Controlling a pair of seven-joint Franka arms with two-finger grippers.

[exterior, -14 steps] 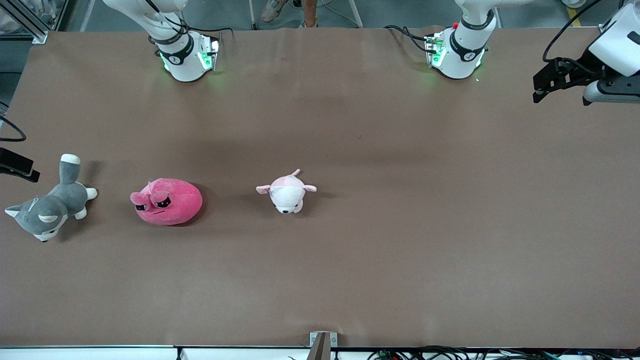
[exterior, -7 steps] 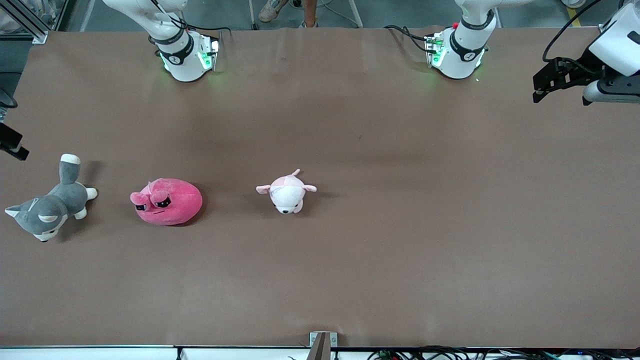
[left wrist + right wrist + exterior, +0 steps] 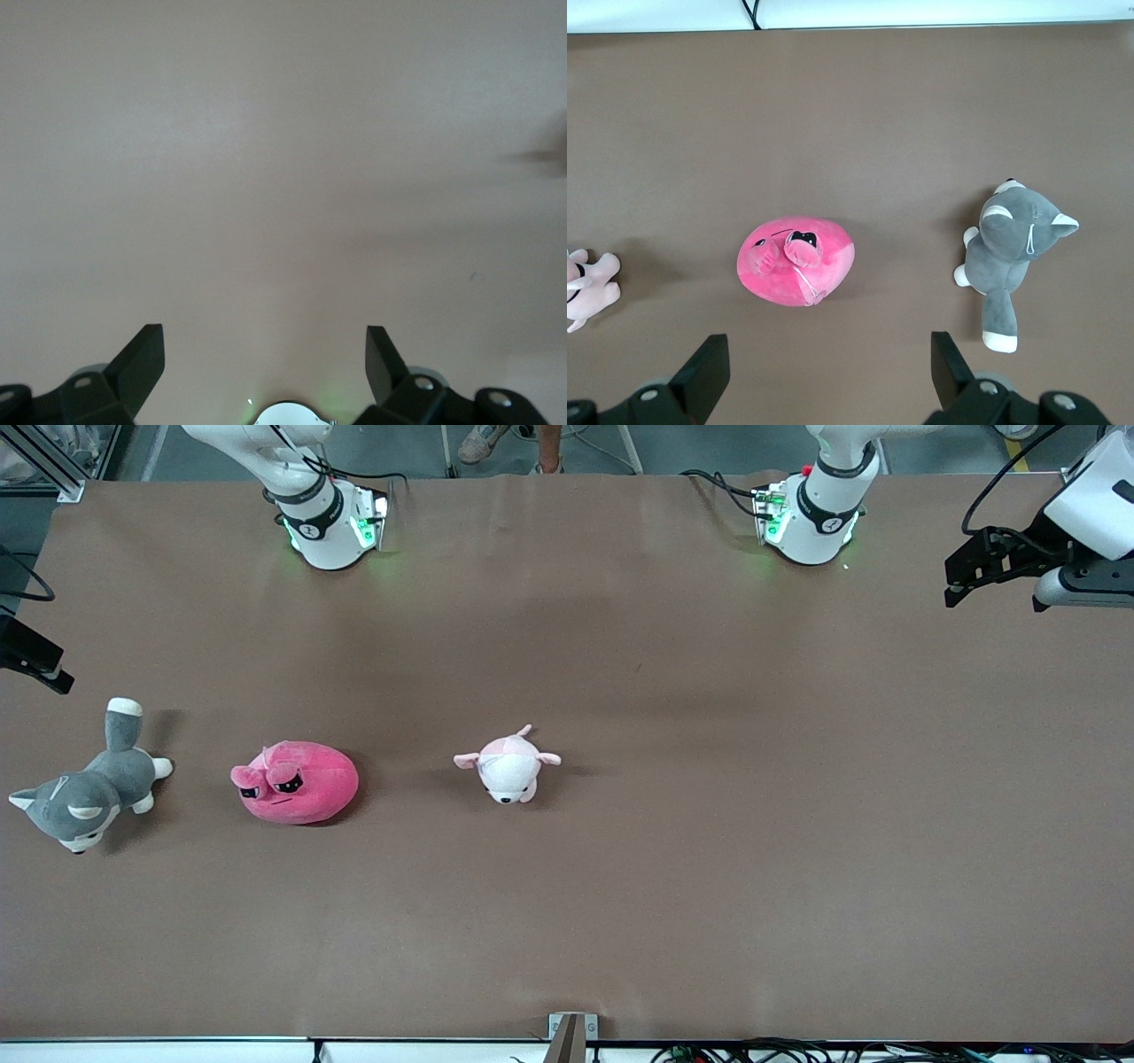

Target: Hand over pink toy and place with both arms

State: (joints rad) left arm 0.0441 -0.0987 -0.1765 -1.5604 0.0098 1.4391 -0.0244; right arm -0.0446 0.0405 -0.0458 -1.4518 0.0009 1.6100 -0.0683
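- Overall, a brown mat covers the bench (image 3: pixel 709 850) from edge to edge, matte and lightly creased, with soft arm shadows across its middle.
- Past the bases, grey floor shows along the top of the front view; a white rail with black cables runs along the bench's near edge.
- 3 plush toys lie in a loose row toward the right arm's end of the bench.
- The pink toy (image 3: pixel 297 781) sits flat on the mat, between a grey-and-white husky plush (image 3: pixel 87 793) and a pale pink-and-white plush animal (image 3: pixel 508 766), apart from both.
- Its long axis runs along the row, from 1 arm's end toward the other. Its face, with angry black eyes, is on the end next to the husky and looks toward the front camera.
- The right claw (image 3: pixel 830 367) hangs over the right arm's end of the bench, above the mat near the pink toy (image 3: pixel 796 262) and the husky (image 3: pixel 1010 257); its 2 fingers are spread wide, holding nothing.
- The left claw (image 3: pixel 266 354) waits high over bare mat at the left arm's end, its 2 fingers also wide apart and empty.
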